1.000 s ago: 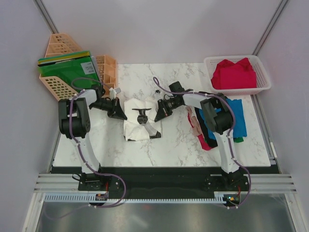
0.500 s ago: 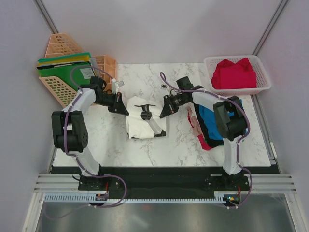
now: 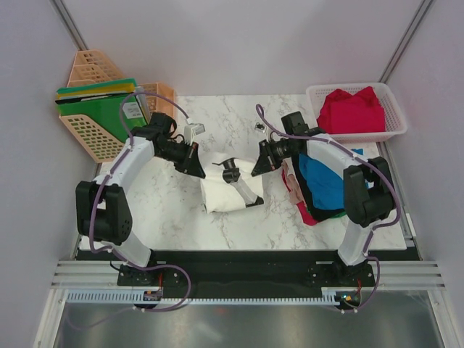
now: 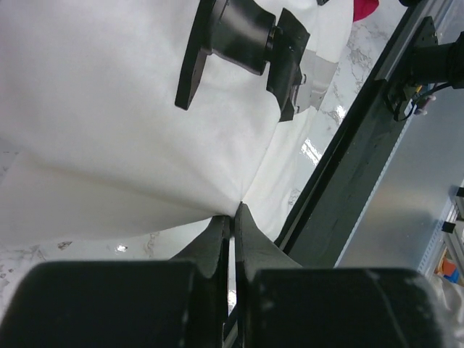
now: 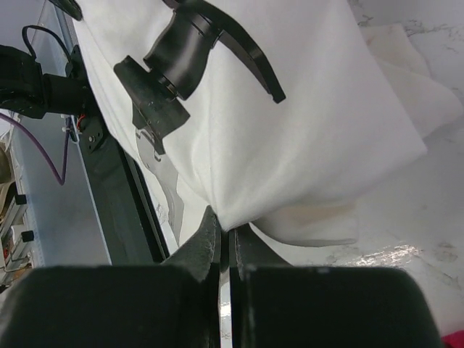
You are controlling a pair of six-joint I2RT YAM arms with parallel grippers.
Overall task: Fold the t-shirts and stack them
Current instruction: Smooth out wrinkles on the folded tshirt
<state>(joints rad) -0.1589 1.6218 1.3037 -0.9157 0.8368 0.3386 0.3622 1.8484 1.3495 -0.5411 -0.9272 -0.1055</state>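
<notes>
A folded white t-shirt (image 3: pixel 226 196) with a black print lies mid-table, its far edge lifted between my two grippers. My left gripper (image 3: pixel 199 170) is shut on the shirt's left corner, the cloth (image 4: pixel 109 109) pinched at its tips (image 4: pixel 233 210). My right gripper (image 3: pixel 256 167) is shut on the right corner, white cloth (image 5: pixel 326 109) bunched at its tips (image 5: pixel 225 226). To the right lies a stack with a bright blue t-shirt (image 3: pixel 326 181) on top, black and red edges under it and a pale beige one (image 3: pixel 289 181) at its left. A red t-shirt (image 3: pixel 351 110) sits in the basket.
The white mesh basket (image 3: pixel 395 119) stands at the back right corner. Orange racks with green folders (image 3: pixel 101 109) stand at the back left. The table's dark front edge (image 3: pixel 239 255) runs just before the arm bases.
Both grippers have carried the white t-shirt to the right, closer to the stack. Both grippers are now higher above the table; grips unchanged.
</notes>
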